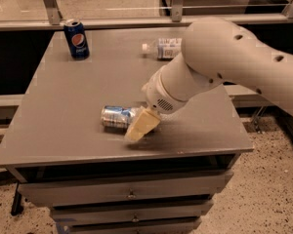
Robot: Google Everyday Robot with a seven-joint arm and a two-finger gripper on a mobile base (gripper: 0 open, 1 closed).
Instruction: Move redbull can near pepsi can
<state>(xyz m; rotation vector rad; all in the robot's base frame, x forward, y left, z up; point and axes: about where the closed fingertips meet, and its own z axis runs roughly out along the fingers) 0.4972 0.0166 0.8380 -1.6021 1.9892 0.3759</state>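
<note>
My end effector (141, 126) low at right end of lying redbull can (115, 116), likely placed for pickup; grip: cannot tell; pepsi can (76, 39) upright, well apart on counter (63, 101).

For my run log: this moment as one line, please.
end effector: at lying redbull can, its right end | pepsi can: upright, back-left corner
</note>
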